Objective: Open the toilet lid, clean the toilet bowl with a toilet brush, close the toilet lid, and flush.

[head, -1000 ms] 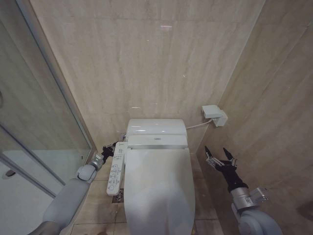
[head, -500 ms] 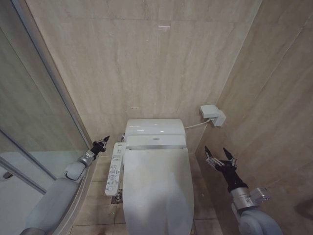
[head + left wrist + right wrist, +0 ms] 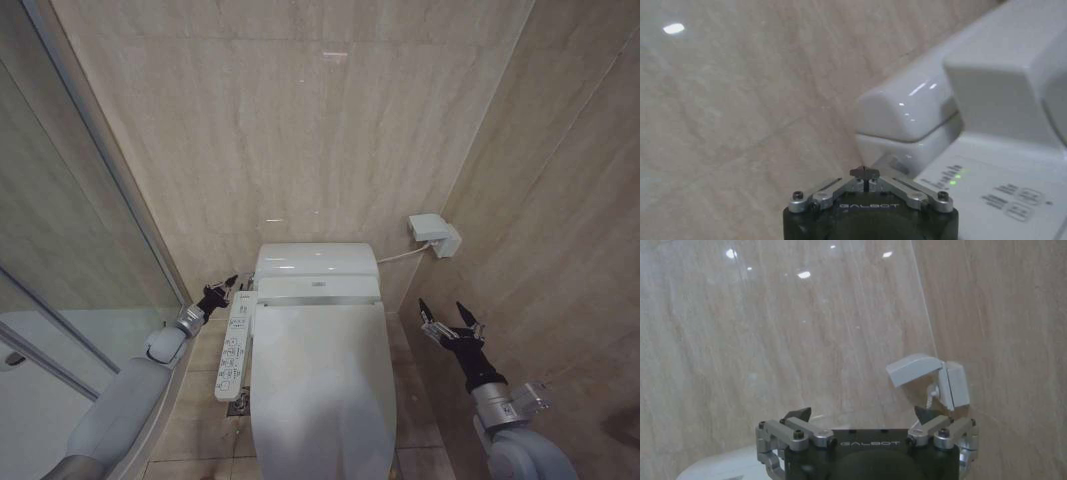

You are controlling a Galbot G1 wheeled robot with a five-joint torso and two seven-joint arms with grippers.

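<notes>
A narrow tiled bathroom seen from above, described from left to right. At the far left stands a glass shower screen (image 3: 70, 250) with a white shower tray (image 3: 30, 400) behind it.

Next comes the robot's left arm, reaching forward along the floor between the screen and the toilet. The left gripper (image 3: 222, 291) sits just beside the far end of the long white button panel (image 3: 233, 345), near the back corner of the toilet. In the left wrist view its fingertips (image 3: 865, 173) meet at a single point with nothing between them, so it is closed and empty. That view also shows small green lights lit on the panel (image 3: 1000, 195).

In the middle is the toilet bowl, mostly covered from above; the white tank unit (image 3: 318, 270) sits against the back wall. The toilet lid (image 3: 320, 385) is down, lying flat and covering the seat, glossy white.

To the right, on the side wall, a small white wall box (image 3: 436, 235) has a cable running towards the tank.

At the far right the right arm rises from the lower corner. The right gripper (image 3: 449, 320) hangs in the air beside the toilet, well apart from the lid, its two dark fingers spread wide and holding nothing. In the right wrist view it points towards the wall box (image 3: 933, 380).
</notes>
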